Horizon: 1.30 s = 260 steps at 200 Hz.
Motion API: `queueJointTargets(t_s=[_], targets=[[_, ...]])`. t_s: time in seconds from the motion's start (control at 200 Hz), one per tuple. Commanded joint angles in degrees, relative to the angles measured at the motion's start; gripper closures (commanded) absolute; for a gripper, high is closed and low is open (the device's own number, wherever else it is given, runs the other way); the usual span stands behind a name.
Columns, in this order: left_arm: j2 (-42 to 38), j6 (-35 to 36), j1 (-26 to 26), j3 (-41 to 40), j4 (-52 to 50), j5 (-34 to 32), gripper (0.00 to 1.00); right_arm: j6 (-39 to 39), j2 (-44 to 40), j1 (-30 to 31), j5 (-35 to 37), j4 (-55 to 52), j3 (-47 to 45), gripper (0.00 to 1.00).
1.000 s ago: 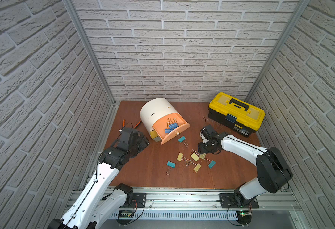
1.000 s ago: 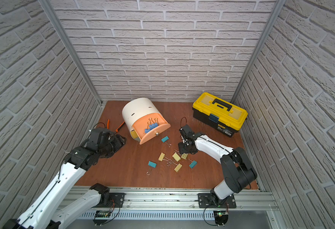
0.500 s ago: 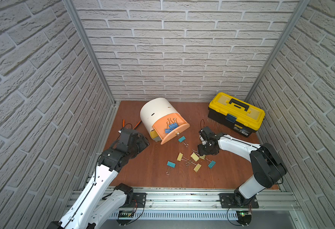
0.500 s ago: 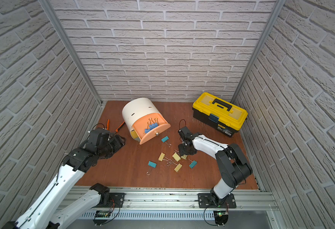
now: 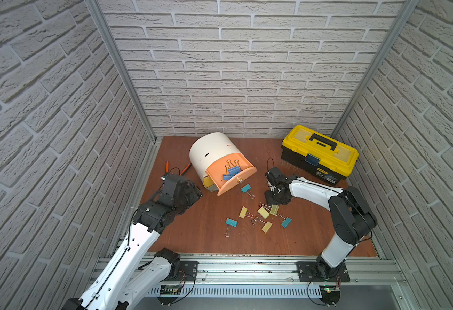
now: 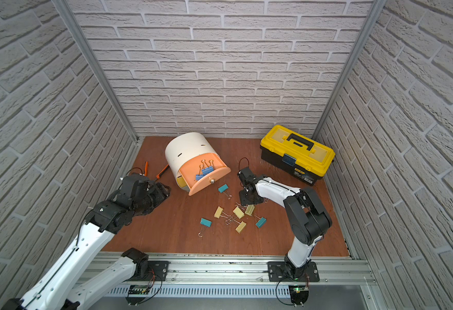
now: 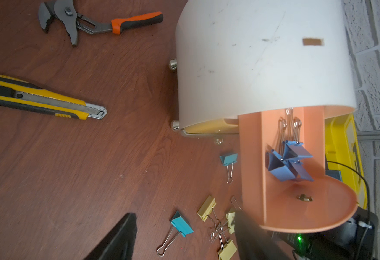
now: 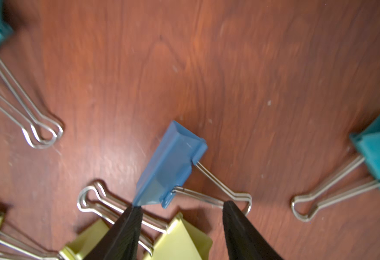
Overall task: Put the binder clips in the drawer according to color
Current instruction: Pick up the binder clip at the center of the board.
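The drawer cabinet, a white drum [image 5: 212, 153], lies at the back centre. Its peach drawer [image 5: 236, 178] is pulled out and holds blue binder clips [image 5: 230, 171], also seen in the left wrist view [image 7: 290, 162]. Teal clips [image 5: 246, 188] [image 5: 231, 222] [image 5: 286, 222] and several pale yellow ones [image 5: 263, 212] lie loose in front. My right gripper [image 8: 182, 206] is open and low over a blue clip [image 8: 171, 166]. One fingertip [image 8: 132, 216] is at the clip's corner, the other by its wire loop. In the top views [image 5: 275, 197] it hides that clip. My left gripper [image 7: 183, 213] [image 5: 193, 193] is open and empty, left of the cabinet.
A yellow-and-black toolbox [image 5: 320, 154] stands at the back right. Orange-handled pliers [image 7: 94, 22] and a yellow utility knife [image 7: 38, 99] lie left of the cabinet. A yellow drawer [image 7: 209, 127] under the peach one is slightly ajar. Brick walls close in three sides.
My right gripper has shifted a little left and forward, down toward the clip cluster, and its elbow has swung in. The left arm has barely moved.
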Motion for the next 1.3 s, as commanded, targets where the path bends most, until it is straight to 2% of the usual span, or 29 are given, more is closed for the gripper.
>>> queueJointTargets(t_s=[0.0,0.735,1.025,1.295], targets=[[-0.1,-0.2,-0.4,0.8,-0.5,-1.1,0.27,-0.8,1.5,-0.8,1.7,-0.2,2.3,0.4],[2.2,0.1,-0.4,2.3,-0.7,-1.5,0.27,-4.3,11.0,-6.4,0.1,-1.7,13.1,0.38],[3.2,0.3,-0.3,2.5,1.5,-0.5,0.27,-4.4,9.4,-6.4,-0.1,-2.6,13.3,0.5],[7.0,3.2,-0.3,6.4,4.4,2.5,0.26,-5.2,4.4,-6.6,1.5,-5.8,16.1,0.54]])
